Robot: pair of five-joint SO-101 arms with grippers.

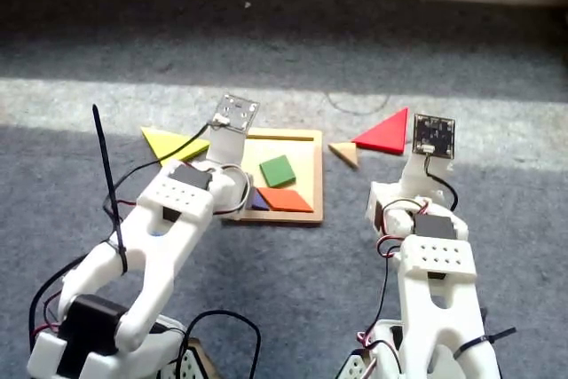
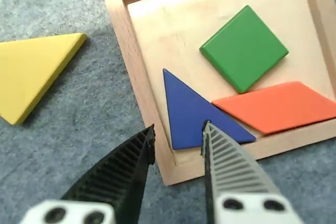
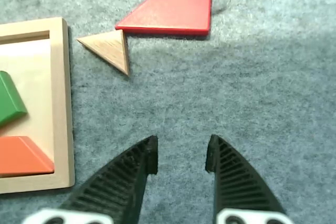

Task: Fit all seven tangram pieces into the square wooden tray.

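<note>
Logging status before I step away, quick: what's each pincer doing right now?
Left pincer: open, empty, over the tray rim.
Right pincer: open, empty, above the carpet.

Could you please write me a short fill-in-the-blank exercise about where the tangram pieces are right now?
1. The square piece inside the wooden tray is ____.
2. The tray holds ____ pieces in all.
3. The small wooden triangle lies on the carpet beside a large triangle coloured ____.
Missing words: green; three; red.
</note>
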